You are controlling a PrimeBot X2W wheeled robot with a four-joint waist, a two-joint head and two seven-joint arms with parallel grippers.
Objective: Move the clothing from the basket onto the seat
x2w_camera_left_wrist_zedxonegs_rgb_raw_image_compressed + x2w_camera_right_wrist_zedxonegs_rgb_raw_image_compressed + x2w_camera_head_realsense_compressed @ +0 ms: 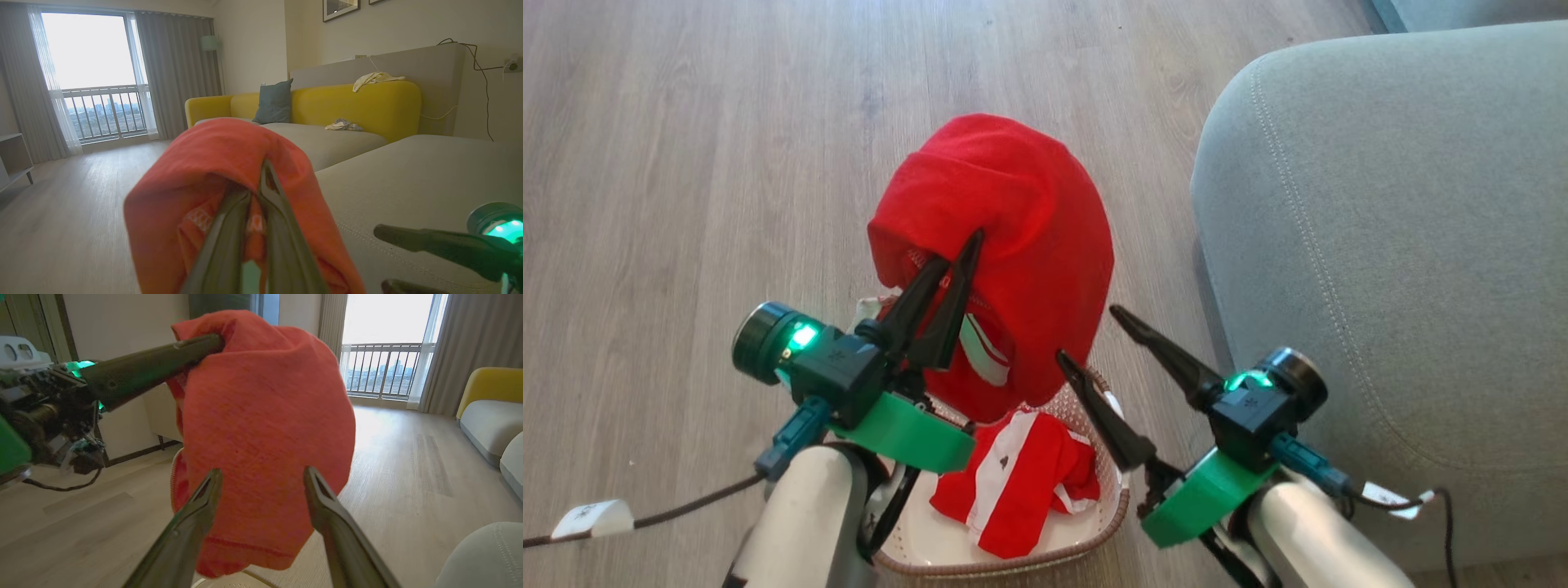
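Clothing (1005,212) hangs from our left gripper (961,249), whose fingers are closed on one small fold of it (the right gripper (1088,333) stands spread and empty). We judge that thin hold could slip mid-swing, dropping it short of the seat (1405,245). Below, the basket (1107,523) holds the second garment (1021,482); the seat lies beyond, to the right.

Pale wood-plank floor (727,163). Tall window (88,53) with balcony railing (106,110), grey curtain (175,73) beside it. Yellow sofa back (367,106): teal pillow (274,102) leaning against it, pale cloth (376,77) draped over its top, crumpled rag (343,125) lower down. Framed picture (341,8) on the wall above.
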